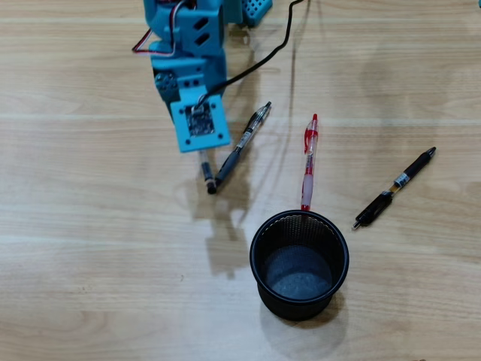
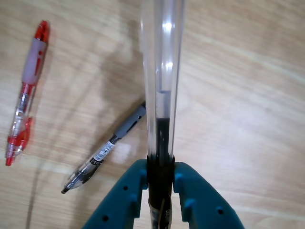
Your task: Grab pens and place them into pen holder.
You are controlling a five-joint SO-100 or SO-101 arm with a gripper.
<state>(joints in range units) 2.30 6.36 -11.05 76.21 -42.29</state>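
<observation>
Overhead view shows a pale wooden surface (image 1: 90,286) with the blue arm (image 1: 188,68) reaching down from the top edge. A black mesh pen holder (image 1: 299,265) stands upright near the bottom centre, and nothing can be seen inside it. A red pen (image 1: 308,164) lies just above the holder, its lower end reaching the rim; whether it touches cannot be told. A grey-black pen (image 1: 242,146) lies slanted to the left of the red one, just beside the arm's lower end. A black pen (image 1: 394,187) with a light band lies slanted well to the right, apart from the holder. Below the arm, a short dark pen end (image 1: 207,179) sticks out.

Wrist view shows the claw (image 2: 161,177) clamped on a clear pen (image 2: 162,71), its two blue fingers (image 2: 131,183) pressing either side of the black section at the pen's lower part. The clear barrel runs straight up the picture, with dark ink visible inside its lower half. Beneath it on the wood, the grey-black pen (image 2: 102,152) lies slanted, and the red pen (image 2: 25,93) lies at the left, apart from it. The holder is out of this view.
</observation>
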